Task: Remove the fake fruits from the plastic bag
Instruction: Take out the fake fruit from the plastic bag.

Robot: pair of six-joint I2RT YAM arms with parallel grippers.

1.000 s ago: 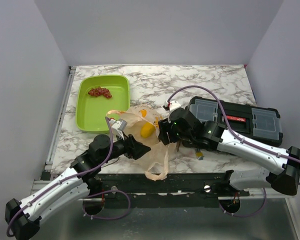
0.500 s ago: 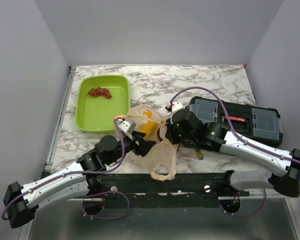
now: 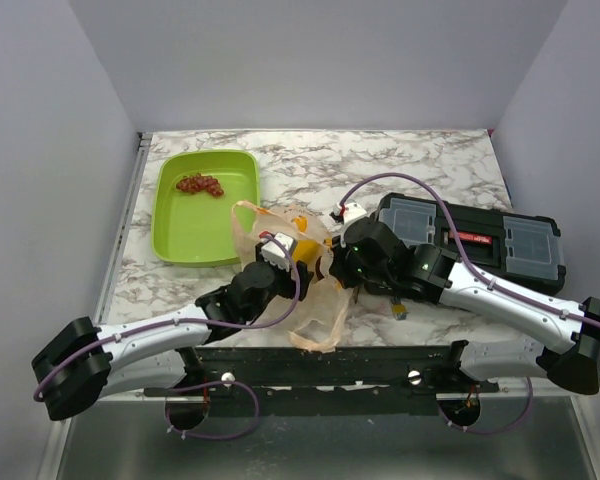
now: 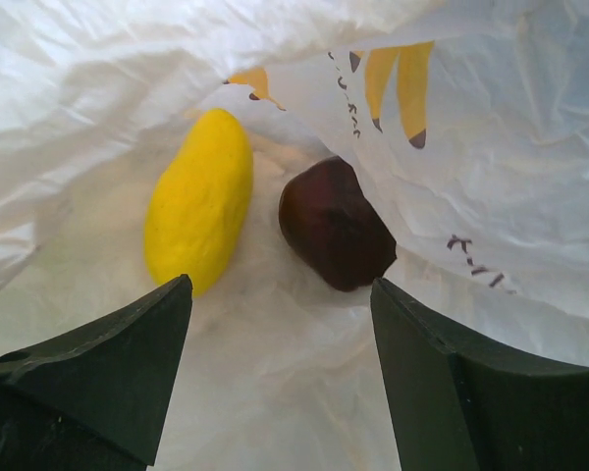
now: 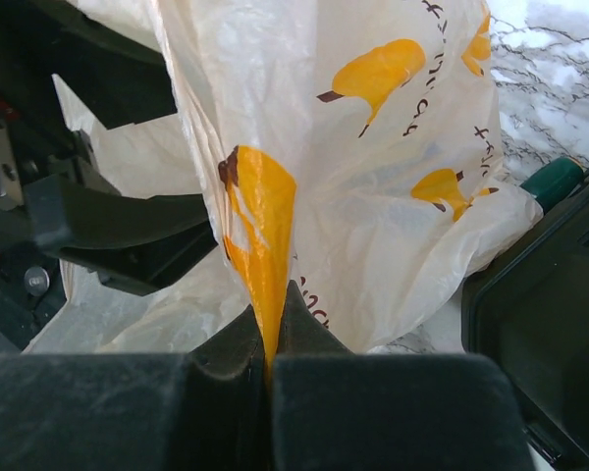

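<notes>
I can read nothing for certain: the small brown printed letters [image 4: 468, 247] on the thin translucent peach plastic bag [image 4: 510, 167] are crumpled past making out, and the red label [image 3: 477, 238] on the black plastic case [image 3: 525, 245] shows too small.

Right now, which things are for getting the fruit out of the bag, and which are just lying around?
For the job: plastic bag; yellow fruit and dark red fruit inside it; left end effector, open in the bag; right end effector, pinching the bag.
Just lying about: green tray holding the grapes; black case.
</notes>
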